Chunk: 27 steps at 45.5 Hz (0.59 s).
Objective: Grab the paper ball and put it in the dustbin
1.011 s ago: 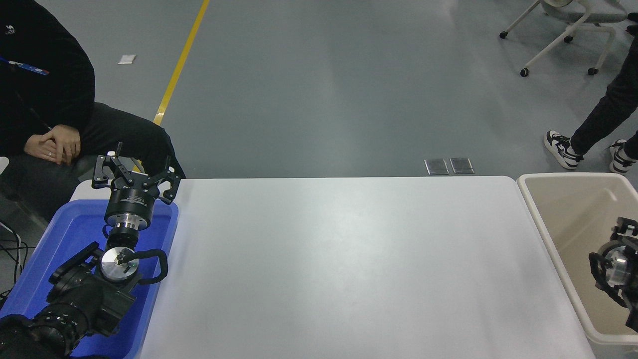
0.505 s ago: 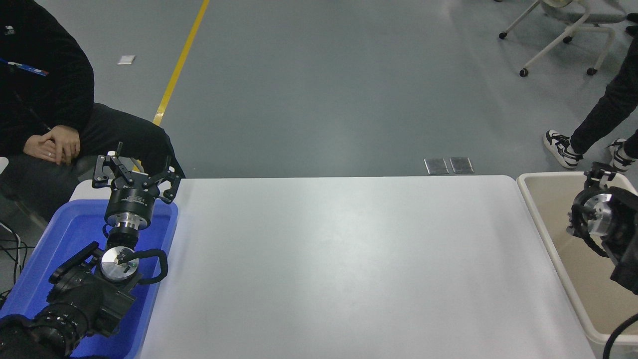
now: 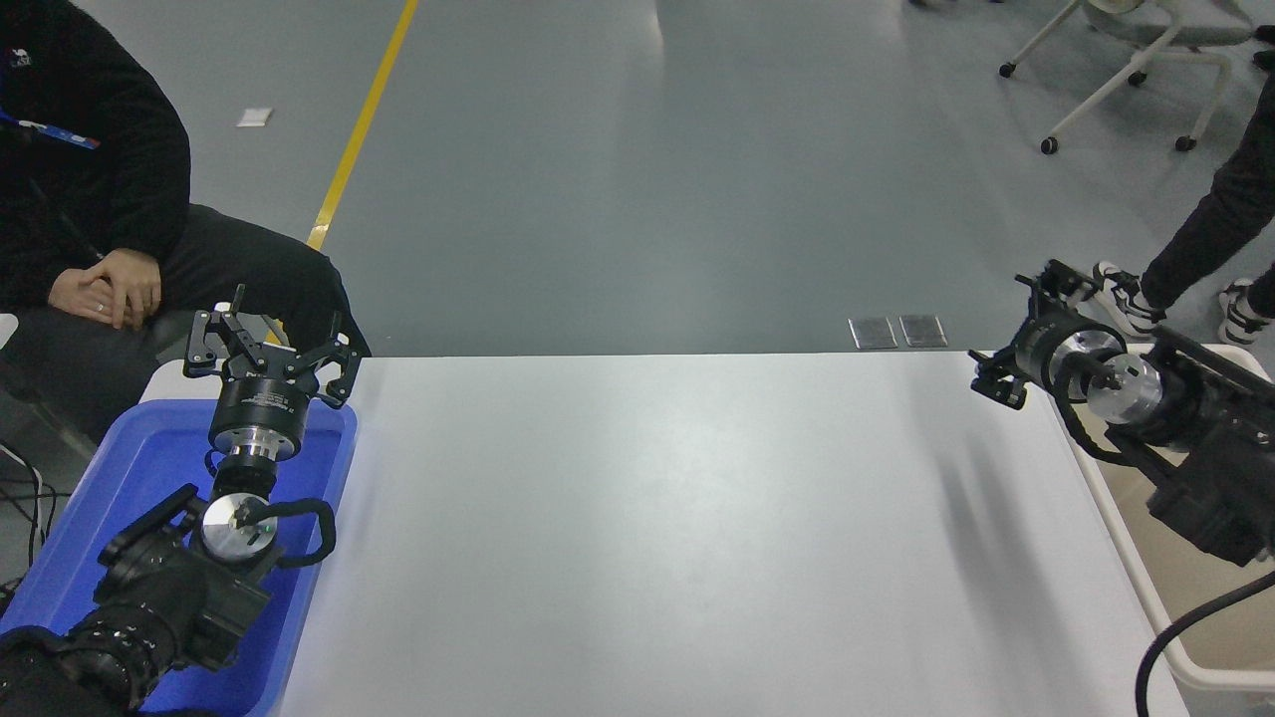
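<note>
Right gripper [image 3: 1008, 339] has swung from the dustbin [image 3: 1146, 588] over the table [image 3: 647, 518].

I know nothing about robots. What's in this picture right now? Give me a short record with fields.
Table: white table, nothing lying on its bare top
Paper ball: not visible anywhere
Dustbin: beige dustbin at the table's right end, partly hidden by the right arm
Right gripper: right gripper raised over the table's far right corner, pointing left; open or shut unclear
Left gripper: left gripper parked over the blue tray, fingers spread open
People: a seated person at far left; someone's legs at far right
</note>
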Available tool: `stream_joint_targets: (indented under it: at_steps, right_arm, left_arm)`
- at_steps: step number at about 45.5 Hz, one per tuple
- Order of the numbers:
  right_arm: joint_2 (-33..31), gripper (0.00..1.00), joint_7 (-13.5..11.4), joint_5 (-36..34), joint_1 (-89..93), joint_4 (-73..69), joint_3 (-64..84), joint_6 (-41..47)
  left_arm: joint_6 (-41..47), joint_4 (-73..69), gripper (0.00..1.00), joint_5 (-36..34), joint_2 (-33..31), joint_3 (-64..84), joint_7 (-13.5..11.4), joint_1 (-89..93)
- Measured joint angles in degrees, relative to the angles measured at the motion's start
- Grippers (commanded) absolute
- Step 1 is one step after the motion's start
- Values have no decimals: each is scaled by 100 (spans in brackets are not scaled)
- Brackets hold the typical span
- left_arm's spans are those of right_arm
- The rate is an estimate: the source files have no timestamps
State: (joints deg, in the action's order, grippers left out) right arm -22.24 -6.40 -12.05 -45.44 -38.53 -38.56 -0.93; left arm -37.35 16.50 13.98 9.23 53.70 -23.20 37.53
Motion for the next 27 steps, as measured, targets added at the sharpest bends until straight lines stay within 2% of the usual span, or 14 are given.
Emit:
stream_joint_targets:
  at_steps: [7, 15, 27]
  right_arm:
    - [307, 100, 59, -35, 342, -52, -472, 623]
    - [657, 100, 320, -59, 714, -3, -911, 1164]
    - [991, 100, 563, -236, 1003, 315, -1335, 1686]
  left_arm:
    - [1, -1, 99, 0, 0, 0, 0, 0]
    - [5, -2, 99, -1, 0, 0, 0, 0]
    - [7, -2, 99, -1, 0, 0, 0, 0]
